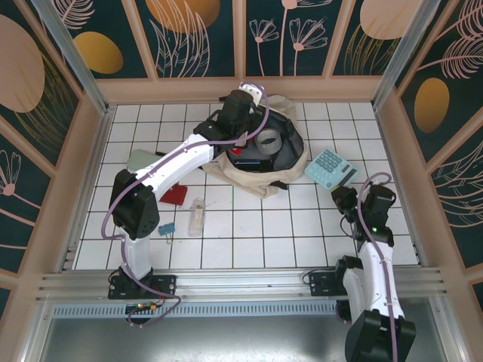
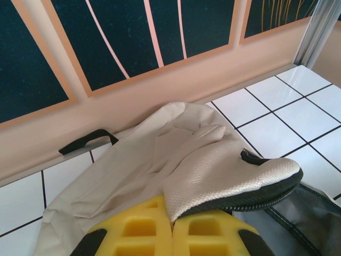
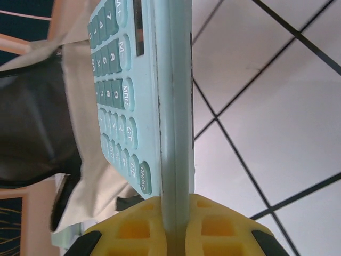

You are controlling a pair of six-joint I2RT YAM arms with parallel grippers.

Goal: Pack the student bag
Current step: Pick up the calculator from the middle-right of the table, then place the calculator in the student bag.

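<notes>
Left claw [image 2: 171, 224] pinches the student bag [image 1: 249, 179] at its rim; right claw [image 3: 169, 216] clamps a calculator [image 1: 330, 167] beside the bag, tape roll [image 1: 268, 139] inside.

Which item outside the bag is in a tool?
The pale teal plastic calculator, clamped edge-on by the right tool; the flat red piece lies loose on the tiles.

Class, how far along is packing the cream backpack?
Done: a grey tape roll already lies inside the open cream fabric backpack. In hand: the left gripper pinches the bag's flap, and the right gripper clamps a pale teal calculator by its edge. Left: the calculator, a red piece and a clear plastic item on the white tiles.
</notes>
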